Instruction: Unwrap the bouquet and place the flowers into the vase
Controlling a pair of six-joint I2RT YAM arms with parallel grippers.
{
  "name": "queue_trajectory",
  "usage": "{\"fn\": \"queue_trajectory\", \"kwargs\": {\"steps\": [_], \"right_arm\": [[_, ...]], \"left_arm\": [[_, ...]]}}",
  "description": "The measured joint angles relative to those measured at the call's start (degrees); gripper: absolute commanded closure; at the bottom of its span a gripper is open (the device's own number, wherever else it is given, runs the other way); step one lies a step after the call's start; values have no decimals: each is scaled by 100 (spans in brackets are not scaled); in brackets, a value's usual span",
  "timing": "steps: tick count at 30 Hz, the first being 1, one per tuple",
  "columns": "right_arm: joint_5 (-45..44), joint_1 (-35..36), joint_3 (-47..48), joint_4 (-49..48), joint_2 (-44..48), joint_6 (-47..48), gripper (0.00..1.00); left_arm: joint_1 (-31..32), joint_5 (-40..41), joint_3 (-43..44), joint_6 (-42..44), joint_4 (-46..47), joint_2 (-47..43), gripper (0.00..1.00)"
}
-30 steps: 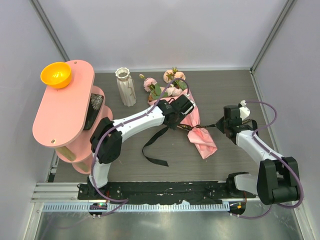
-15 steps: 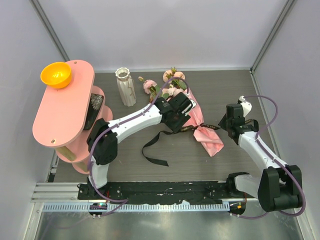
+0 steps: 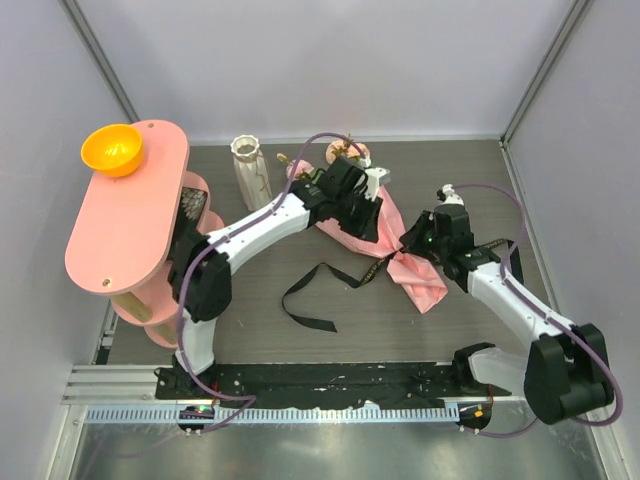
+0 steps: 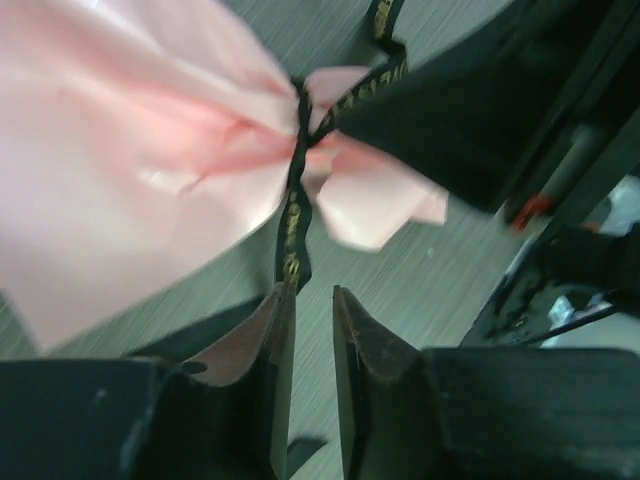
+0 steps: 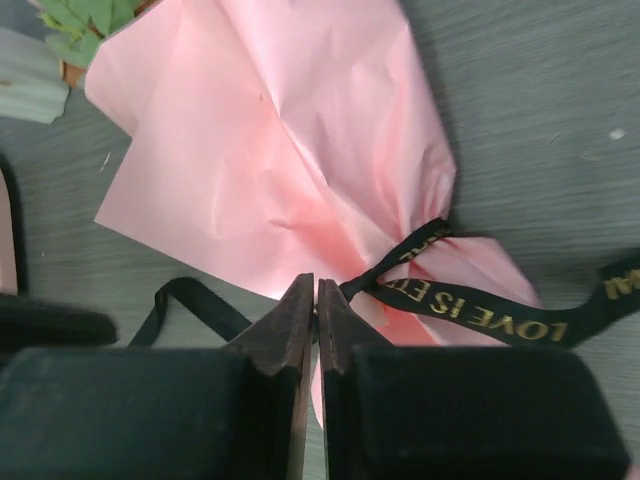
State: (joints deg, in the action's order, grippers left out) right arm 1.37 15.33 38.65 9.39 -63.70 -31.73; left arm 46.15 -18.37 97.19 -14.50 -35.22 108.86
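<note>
Both arms have swung in over the bouquet [image 3: 418,282]. It lies on the bench [image 3: 430,345], blooms far-left, tail near-right. Your right hand [image 5: 316,285], pressed together, is just beside the ribbon [image 5: 470,312] knot. Your left hand [image 4: 312,295], slightly spread, is near the knot too.

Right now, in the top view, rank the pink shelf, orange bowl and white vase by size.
1. Pink shelf: largest by far.
2. Orange bowl and white vase: about alike; the bowl sits higher, nearer the camera, so unranked.
</note>
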Motion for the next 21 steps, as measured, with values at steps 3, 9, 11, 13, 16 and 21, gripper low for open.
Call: {"fn": "queue_trajectory", "kwargs": {"steps": [3,9,11,13,16,21], "right_arm": [[393,-2,-179,-452,-433,-223,96],[564,-15,-496,-763,-789,-271,99],[498,-20,-595,-870,-802,-289,98],[437,-20,-730,-966,-802,-317,98],[415,-24,-1016,-1150,-802,-452,96],[428,-37,-1204,-1252,-664,-619,90]], "left_arm": [[-164,-531,431,-520,345,678,80],[-297,-704,1611,-922,197,2074,82],[-334,-662,1917,-938,79,2406,81],[-382,-605,1930,-946,-26,2520,81],[-442,-564,1858,-955,-122,2551,80],[-535,-511,1622,-946,-122,2551,80]]}}
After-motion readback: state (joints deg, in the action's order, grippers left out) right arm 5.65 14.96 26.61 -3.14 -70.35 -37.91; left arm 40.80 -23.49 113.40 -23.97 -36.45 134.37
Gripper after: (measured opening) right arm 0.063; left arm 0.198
